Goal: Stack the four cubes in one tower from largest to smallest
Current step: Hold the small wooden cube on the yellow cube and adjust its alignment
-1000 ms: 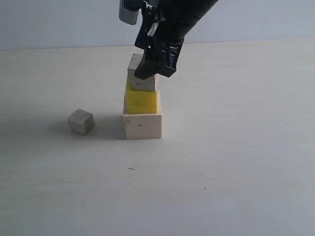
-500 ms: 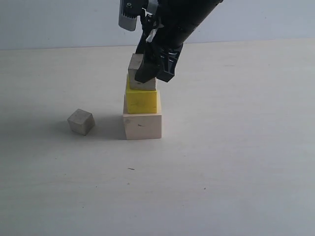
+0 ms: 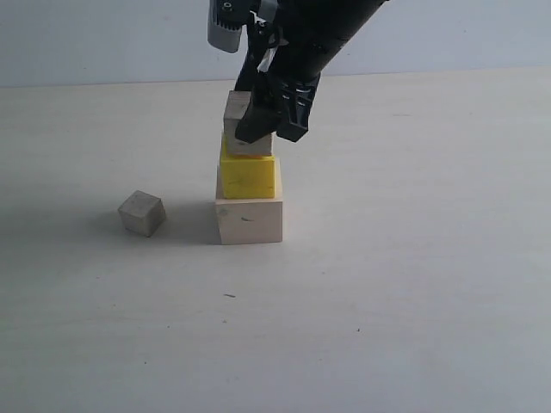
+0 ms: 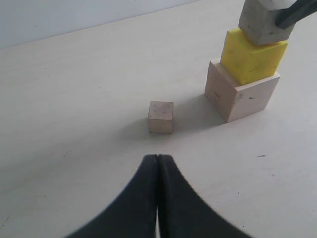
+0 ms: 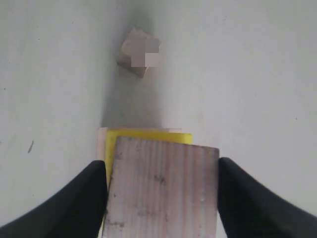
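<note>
The large pale wood cube (image 3: 250,221) stands on the table with the bright yellow cube (image 3: 250,176) on top. A small wood cube (image 3: 244,144) rests on the yellow one, slightly skewed, with my right gripper (image 3: 263,129) shut on its two sides. From the right wrist, the black fingers (image 5: 94,183) press that cube (image 5: 163,198) over the yellow cube (image 5: 148,133). The smallest wood cube (image 3: 141,213) lies alone on the table left of the tower. My left gripper (image 4: 157,157) is shut and empty, held back from the smallest cube (image 4: 161,117); it is out of the exterior view.
The pale table (image 3: 413,284) stretches flat around the tower, with a light wall (image 3: 103,43) behind it. The right arm's black body and grey wrist camera (image 3: 225,21) hang over the tower from the upper right.
The right gripper has shifted very slightly down around the small wood cube on the yellow cube. The other cubes have not moved.
</note>
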